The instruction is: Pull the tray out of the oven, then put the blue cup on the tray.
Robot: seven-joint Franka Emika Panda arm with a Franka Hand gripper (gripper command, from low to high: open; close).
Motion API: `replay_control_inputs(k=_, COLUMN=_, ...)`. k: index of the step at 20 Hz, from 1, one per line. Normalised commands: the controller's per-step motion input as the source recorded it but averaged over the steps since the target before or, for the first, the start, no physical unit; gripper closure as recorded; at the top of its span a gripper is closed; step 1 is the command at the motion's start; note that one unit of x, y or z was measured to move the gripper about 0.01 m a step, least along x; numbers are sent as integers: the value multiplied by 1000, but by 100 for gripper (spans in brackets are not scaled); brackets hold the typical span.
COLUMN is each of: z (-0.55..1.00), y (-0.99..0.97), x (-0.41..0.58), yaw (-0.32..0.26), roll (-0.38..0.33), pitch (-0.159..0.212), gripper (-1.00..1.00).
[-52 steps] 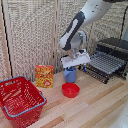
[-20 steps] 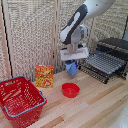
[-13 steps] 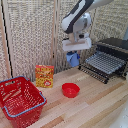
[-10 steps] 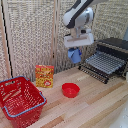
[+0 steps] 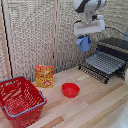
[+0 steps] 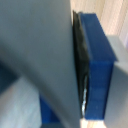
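Observation:
The blue cup (image 5: pixel 84 44) hangs in the air well above the wooden table, held by my gripper (image 5: pixel 85 38), which is shut on its rim. The tray (image 5: pixel 102 63), a dark wire rack, sticks out of the oven (image 5: pixel 116 50) over the lowered front door, to the exterior view's right of and below the cup. In the wrist view the blue cup (image 6: pixel 97 70) shows in the right part of the picture, blurred, pressed against a grey finger (image 6: pixel 45 55).
A red bowl (image 5: pixel 70 90) lies on the table below the cup. A red basket (image 5: pixel 19 100) stands at the exterior view's left, with an orange box (image 5: pixel 44 76) behind it. A slatted screen (image 5: pixel 40 35) closes off the back.
The cup has been lifted off the table beside the red bowl. My gripper carried it upward and toward the exterior view's right, closer to the tray.

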Motion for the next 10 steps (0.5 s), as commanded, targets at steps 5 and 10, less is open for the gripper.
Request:
replay_control_inputs(k=5, z=85, y=-848, x=-27, yaw=-119, roll=0, pitch=-89, gripper=100)
replay_control_inputs(k=10, z=-22, y=-847, x=0, yaw=-99, roll=0, pitch=-8, gripper=100)
